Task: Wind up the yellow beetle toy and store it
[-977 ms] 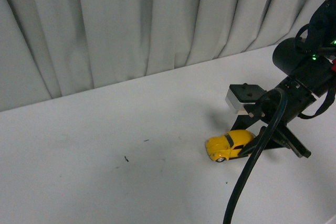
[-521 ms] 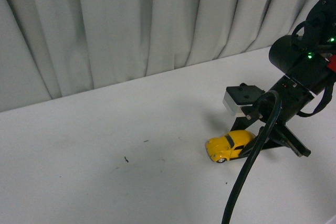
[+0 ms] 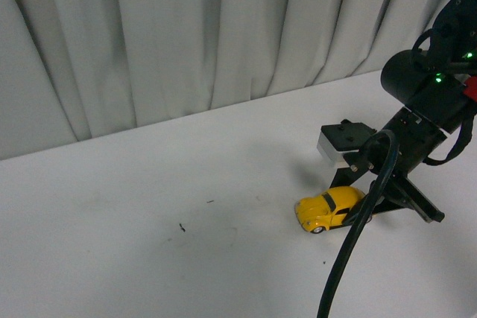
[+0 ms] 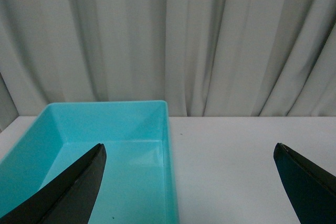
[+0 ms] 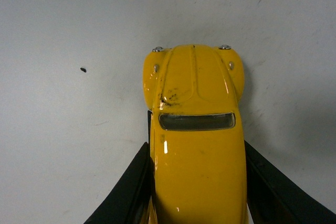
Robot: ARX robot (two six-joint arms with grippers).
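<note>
The yellow beetle toy [image 3: 326,210] stands on the white table at the right, its nose pointing left. My right gripper [image 3: 356,210] is shut on its rear half, low on the table. In the right wrist view the toy [image 5: 197,145] fills the middle, its hood pointing away from the wrist, with a black finger [image 5: 131,187] pressed against each side. My left gripper [image 4: 189,182] is open and empty, hovering over the table beside a turquoise bin [image 4: 157,124]; it is out of the front view.
The white table [image 3: 149,221] runs back to a grey curtain [image 3: 186,35]. The right arm's black cable [image 3: 350,258] hangs in front of the toy. A small dark speck [image 3: 182,227] lies on the table at the left.
The toy and my right gripper have stayed in place on the table. The hold on the toy is unchanged.
</note>
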